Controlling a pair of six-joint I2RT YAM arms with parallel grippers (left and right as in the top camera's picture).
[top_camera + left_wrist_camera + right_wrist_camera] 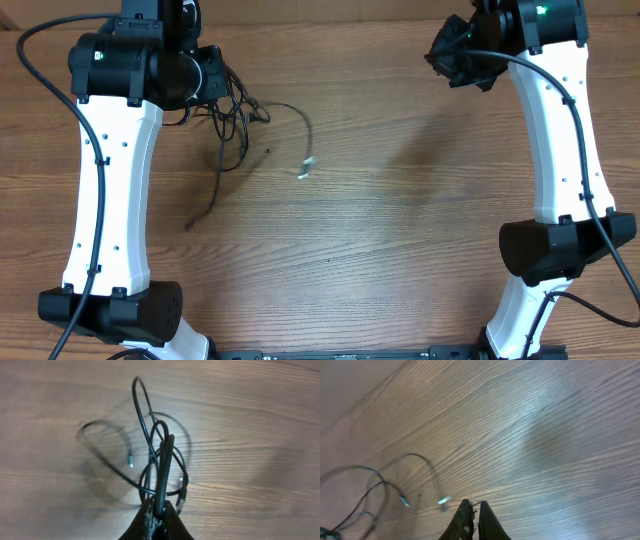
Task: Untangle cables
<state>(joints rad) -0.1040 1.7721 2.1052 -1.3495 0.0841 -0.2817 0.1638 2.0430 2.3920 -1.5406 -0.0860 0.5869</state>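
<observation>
Table (pixel 400 230): wood; edges cut off.
Cables (pixel 228 118): tangled, left of table centre, hung from L jaws; knot partly hidden in overhead view.
Left gripper (pixel 159 510): clamped on cables; tips only seen.
Right gripper (pixel 474 505): closed, empty.
Plug (pixel 306 168): blurred.

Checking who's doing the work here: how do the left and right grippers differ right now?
The left gripper clamps the cables; the right gripper holds nothing. The left is right at the tangle; the right hangs apart from it, over bare table. Both are shut.
</observation>
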